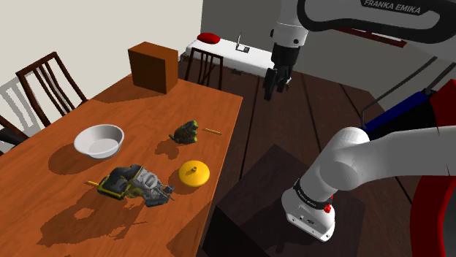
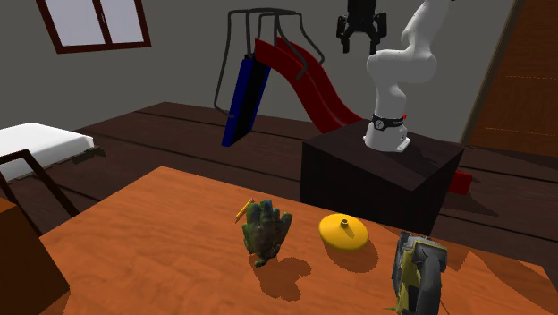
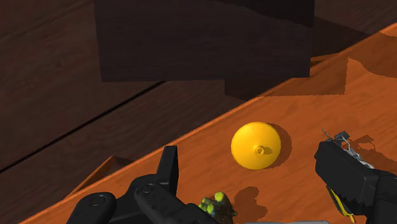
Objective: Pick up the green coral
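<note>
The tool hangs high in the air on the white arm, its two black fingers spread wide and released, with nothing between them that they touch. Far below it, well apart, the green coral sits on the reddish wooden table, a knobbly dark-green lump with paler yellow-green tips. Looking down along the tool, the coral peeps up between the fingers, nearer one of them, and the table's edge runs slantwise underneath. A little further out from the tool than the coral lies a round yellow lid with a small knob in its middle. Beside that lid, under the other finger, lies a circular saw in grey, black and yellow, flat on the table. Just beside the coral is a thin yellow stick, apart from it. Further off from the tool stands a white bowl, and at the table's far end a brown box. The dark stand carrying the arm sits on the plank floor below the tool, close against the table's edge.
</note>
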{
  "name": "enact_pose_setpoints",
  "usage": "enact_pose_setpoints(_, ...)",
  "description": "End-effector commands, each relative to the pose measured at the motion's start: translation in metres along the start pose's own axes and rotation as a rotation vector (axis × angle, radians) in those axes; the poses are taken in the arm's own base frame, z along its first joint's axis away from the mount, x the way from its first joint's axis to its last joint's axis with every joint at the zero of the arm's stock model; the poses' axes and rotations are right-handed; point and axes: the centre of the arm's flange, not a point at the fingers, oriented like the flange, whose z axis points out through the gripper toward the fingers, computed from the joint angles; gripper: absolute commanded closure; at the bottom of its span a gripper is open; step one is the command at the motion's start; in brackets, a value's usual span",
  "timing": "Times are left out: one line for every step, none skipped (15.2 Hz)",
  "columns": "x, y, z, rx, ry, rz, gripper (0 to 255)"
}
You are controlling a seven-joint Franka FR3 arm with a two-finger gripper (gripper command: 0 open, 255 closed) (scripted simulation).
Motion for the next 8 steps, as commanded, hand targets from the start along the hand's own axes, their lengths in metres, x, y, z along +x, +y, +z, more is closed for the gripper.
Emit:
enact_pose_setpoints(0.0,0.0,0.0,0.0,0.0,0.0,0)
enact_pose_setpoints(0.007,0.002,0.01,0.004,0.007,-0.007,0)
enact_pose_setpoints(0.014,0.004,0.021,0.007,0.013,-0.015,0)
enact_pose_setpoints(0.021,0.006,0.031,0.011,0.02,-0.022,0)
enact_pose_setpoints(0.028,0.008,0.042,0.015,0.026,-0.03,0)
enact_pose_setpoints(0.035,0.01,0.052,0.018,0.033,-0.037,0)
enact_pose_setpoints(0.043,0.011,0.062,0.022,0.04,-0.044,0)
enact_pose_setpoints(0.05,0.013,0.072,0.025,0.046,-0.052,0)
